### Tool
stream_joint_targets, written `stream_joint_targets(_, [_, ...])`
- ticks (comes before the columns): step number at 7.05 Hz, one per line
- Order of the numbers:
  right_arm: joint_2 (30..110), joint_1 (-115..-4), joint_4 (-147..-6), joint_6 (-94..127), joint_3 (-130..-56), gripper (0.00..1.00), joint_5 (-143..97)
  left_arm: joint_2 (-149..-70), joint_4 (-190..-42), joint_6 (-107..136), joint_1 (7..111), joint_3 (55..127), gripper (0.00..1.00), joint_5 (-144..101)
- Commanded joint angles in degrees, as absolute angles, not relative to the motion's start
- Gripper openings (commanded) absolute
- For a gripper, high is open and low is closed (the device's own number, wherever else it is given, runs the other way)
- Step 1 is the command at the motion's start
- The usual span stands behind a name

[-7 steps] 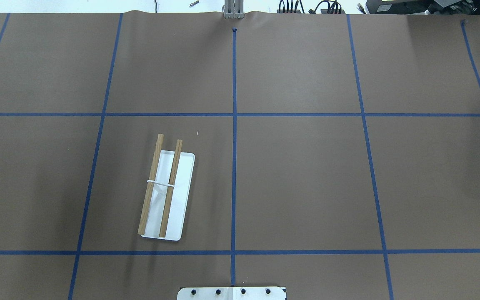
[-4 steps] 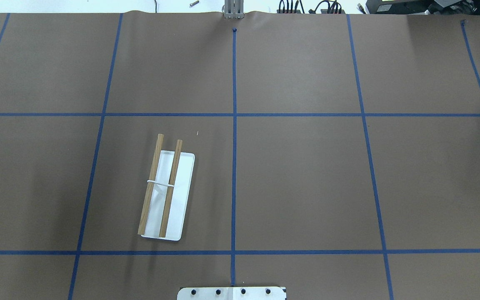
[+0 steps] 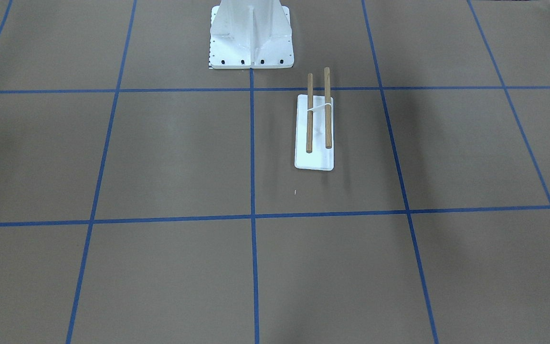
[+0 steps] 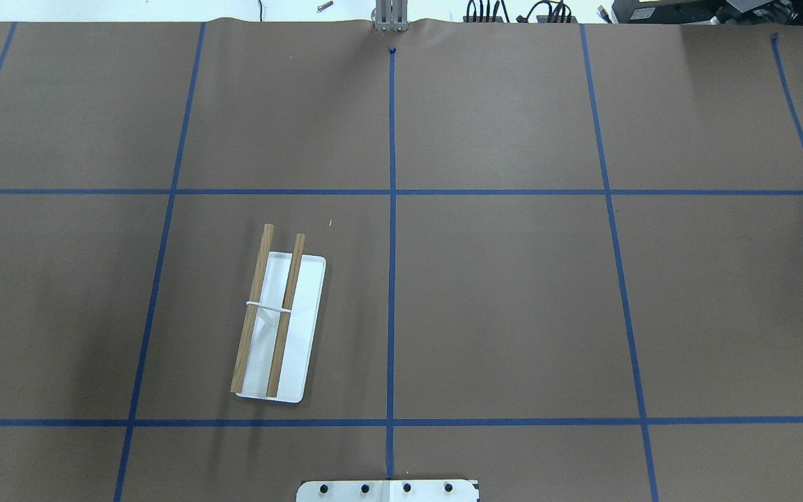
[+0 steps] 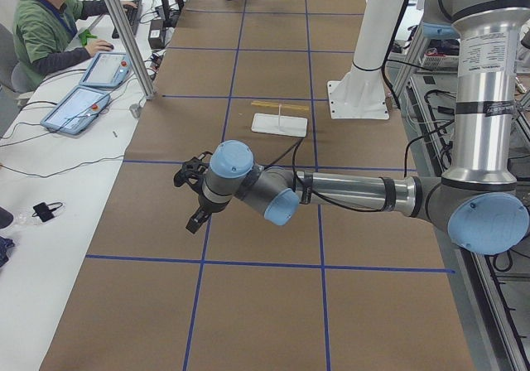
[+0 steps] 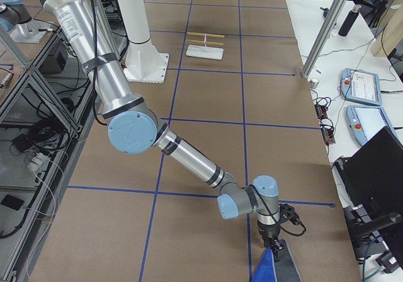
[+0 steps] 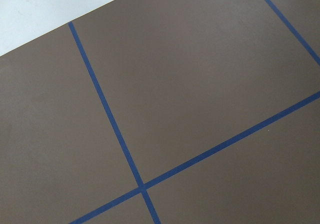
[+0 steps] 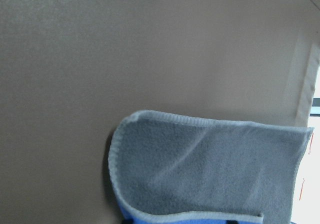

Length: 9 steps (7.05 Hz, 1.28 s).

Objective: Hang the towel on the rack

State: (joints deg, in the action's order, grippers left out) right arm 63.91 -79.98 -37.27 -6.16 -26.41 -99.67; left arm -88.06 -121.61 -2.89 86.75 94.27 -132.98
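Note:
The rack [image 4: 276,321] stands left of centre on the brown table, two wooden dowels over a white base; it also shows in the front view [image 3: 314,129] and both side views [image 5: 279,118] [image 6: 205,46]. The towel [image 6: 266,270] is at the table's right end; it lies folded over, its grey underside [image 8: 210,169] up and a blue strip below. My right gripper [image 6: 275,248] is at the towel's corner; it is closing but not yet shut. My left gripper [image 5: 189,199] hovers over bare table at the left end, far from the rack; I cannot tell its state.
The white bolted pedestal [image 3: 251,33] stands at the robot's side, close to the rack. Blue tape lines [image 4: 392,209] grid the table. An operator [image 5: 45,31] sits at a side bench with tablets [image 5: 76,106]. The table's right edge [image 8: 306,89] is near the towel.

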Motion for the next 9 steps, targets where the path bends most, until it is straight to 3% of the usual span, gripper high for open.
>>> stream_joint_targets(1, [63.9, -79.6, -37.3, -6.2, -26.3, 0.26, -99.6, -88.5, -122.2, -2.8, 86.7, 93.8, 0.98, -133.0])
stream_joint_targets(2, [63.9, -79.5, -37.3, -6.2, -26.3, 0.2, -99.5, -88.6, -122.2, -2.8, 86.7, 93.8, 0.98, -133.0])
stream_joint_targets(3, [63.9, -79.3, -37.3, -6.1, -26.2, 0.05, -99.6, -88.6, -122.2, -2.8, 86.7, 93.7, 0.98, -133.0])
stream_joint_targets(4, [63.8, -79.2, -37.3, -6.1, -25.9, 0.0, -99.6, -88.6, -122.1, -2.8, 86.7, 93.5, 0.98, -133.0])
stream_joint_targets(9, [62.9, -86.2, -40.3, -10.5, -30.0, 0.0, -111.4, -88.6, -122.1, -2.8, 86.7, 93.7, 0.98, -133.0])
